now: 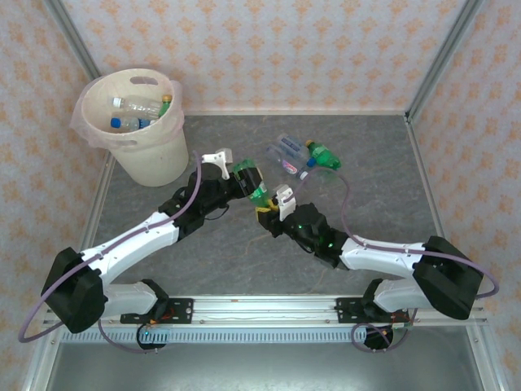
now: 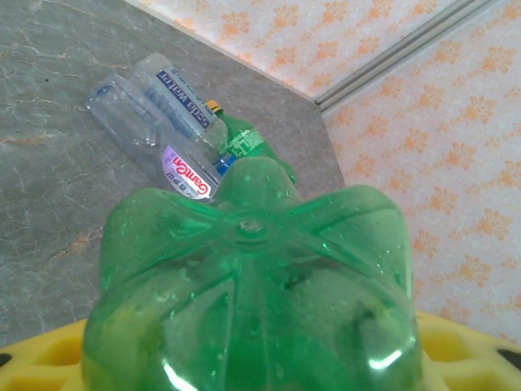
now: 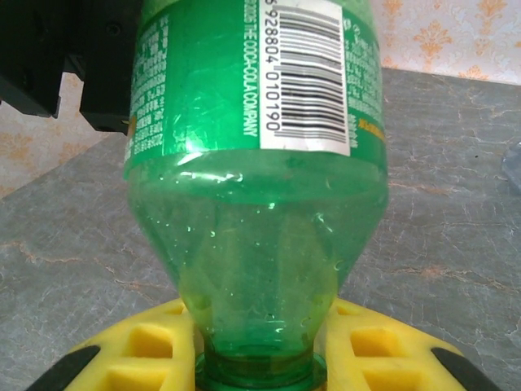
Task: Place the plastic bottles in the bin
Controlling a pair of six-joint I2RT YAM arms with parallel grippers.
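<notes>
Right hand [image 3: 260, 362] pinches green bottle [image 3: 260, 204] by the neck; left hand [image 1: 242, 175] surrounds its base, grip unclear. Loose bottles [image 1: 297, 153] lie just beyond; bin [image 1: 155, 159] far-left.

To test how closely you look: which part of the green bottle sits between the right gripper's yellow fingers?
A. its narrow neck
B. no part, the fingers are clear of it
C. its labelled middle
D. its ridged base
A: in the right wrist view the green bottle tapers down to its narrow neck, which sits between the yellow fingers of the right gripper.
</notes>
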